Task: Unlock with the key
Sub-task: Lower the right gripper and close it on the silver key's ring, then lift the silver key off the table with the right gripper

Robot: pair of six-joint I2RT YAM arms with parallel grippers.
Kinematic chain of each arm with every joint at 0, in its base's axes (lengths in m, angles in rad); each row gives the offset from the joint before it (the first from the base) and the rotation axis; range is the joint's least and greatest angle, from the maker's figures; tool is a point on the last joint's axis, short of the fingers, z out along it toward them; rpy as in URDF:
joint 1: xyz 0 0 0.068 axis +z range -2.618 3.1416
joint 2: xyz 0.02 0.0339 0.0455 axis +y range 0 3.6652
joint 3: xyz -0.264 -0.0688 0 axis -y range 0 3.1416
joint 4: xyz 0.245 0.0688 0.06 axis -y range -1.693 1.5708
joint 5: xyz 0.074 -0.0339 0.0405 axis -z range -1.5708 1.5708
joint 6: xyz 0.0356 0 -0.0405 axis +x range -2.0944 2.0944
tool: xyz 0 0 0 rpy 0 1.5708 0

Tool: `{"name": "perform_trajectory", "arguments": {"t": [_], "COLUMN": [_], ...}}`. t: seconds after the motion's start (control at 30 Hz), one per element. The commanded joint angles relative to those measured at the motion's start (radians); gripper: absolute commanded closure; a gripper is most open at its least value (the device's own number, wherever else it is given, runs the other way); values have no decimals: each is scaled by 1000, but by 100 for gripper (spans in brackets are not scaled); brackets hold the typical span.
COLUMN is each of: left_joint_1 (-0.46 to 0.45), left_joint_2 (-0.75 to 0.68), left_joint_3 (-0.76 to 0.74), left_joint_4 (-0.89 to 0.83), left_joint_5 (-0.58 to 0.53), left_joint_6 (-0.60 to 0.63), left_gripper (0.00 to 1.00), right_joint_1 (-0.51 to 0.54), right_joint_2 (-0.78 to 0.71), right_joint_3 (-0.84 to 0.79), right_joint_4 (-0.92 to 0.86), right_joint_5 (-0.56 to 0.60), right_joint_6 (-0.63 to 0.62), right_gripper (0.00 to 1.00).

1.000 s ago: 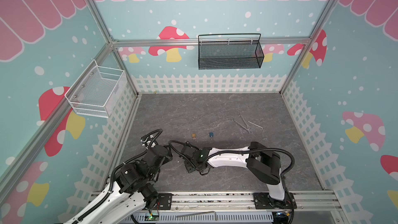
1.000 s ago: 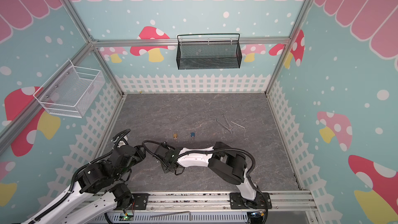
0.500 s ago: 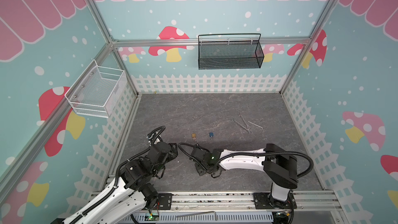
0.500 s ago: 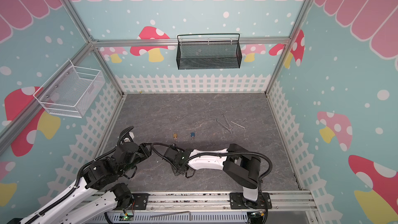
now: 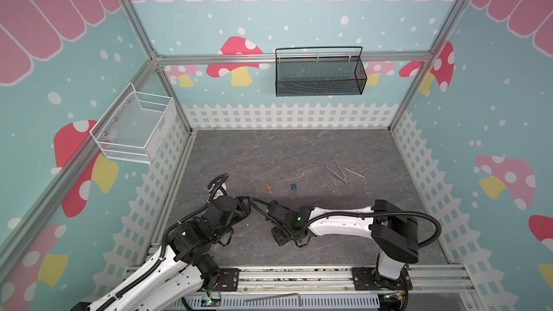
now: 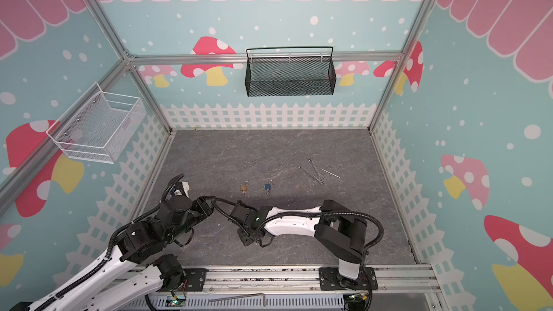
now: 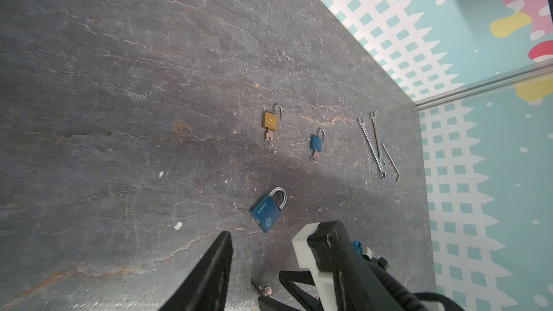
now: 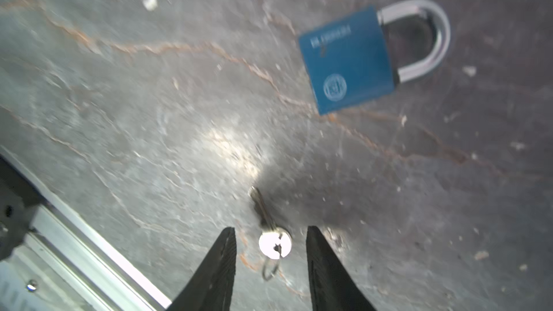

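Observation:
A blue padlock [image 7: 267,209] with its shackle closed lies flat on the grey floor [image 7: 119,115]. My left gripper [image 7: 263,234] hangs open well above the table, with nothing between the fingers. A small silver key [image 8: 273,243] on a wire ring lies loose a short way from the padlock [image 8: 347,61]. My right gripper [image 8: 270,231] is open. Its two black fingers stand either side of the key's round head without touching it. In both top views the arms meet low near the front, and they hide the padlock and the key there: left gripper [image 5: 246,204], right gripper [image 5: 279,236].
A gold padlock [image 5: 269,188] and a small blue padlock [image 5: 294,186], each with a key in it, lie mid-floor. Thin wrenches [image 5: 338,172] lie to the right. A black basket [image 5: 318,73] and a white basket [image 5: 134,128] hang on the walls. The front rail [image 8: 89,243] is close to the right gripper.
The right arm's elbow has swung out to the right and its gripper has shifted right along the front. The left arm has reached further in toward the middle. The right jaws have narrowed slightly.

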Motion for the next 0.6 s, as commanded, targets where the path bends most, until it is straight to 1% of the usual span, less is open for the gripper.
{"name": "perform_trajectory", "arguments": {"t": [0.0, 0.1, 0.23, 0.37, 0.57], "left_joint_1": [5, 4, 0, 0, 0], "left_joint_2": [18, 44, 59, 46, 19], "left_joint_3": [-23, -22, -23, -31, -51], "left_joint_4": [40, 55, 67, 67, 74], "left_joint_5": [48, 62, 66, 58, 50], "left_joint_6": [-28, -27, -26, -28, -43], "left_gripper": [48, 48, 48, 48, 48], "right_joint_1": [-2, -2, -2, -2, -3], "right_joint_2": [-42, -51, -49, -37, -13], "right_joint_3": [-50, -78, -84, -71, -59], "right_joint_4": [-28, -5, 27, 32, 36], "right_joint_5": [-27, -24, -37, -27, -15], "right_joint_6": [50, 72, 72, 66, 54], "right_gripper": [58, 60, 64, 65, 71]}}
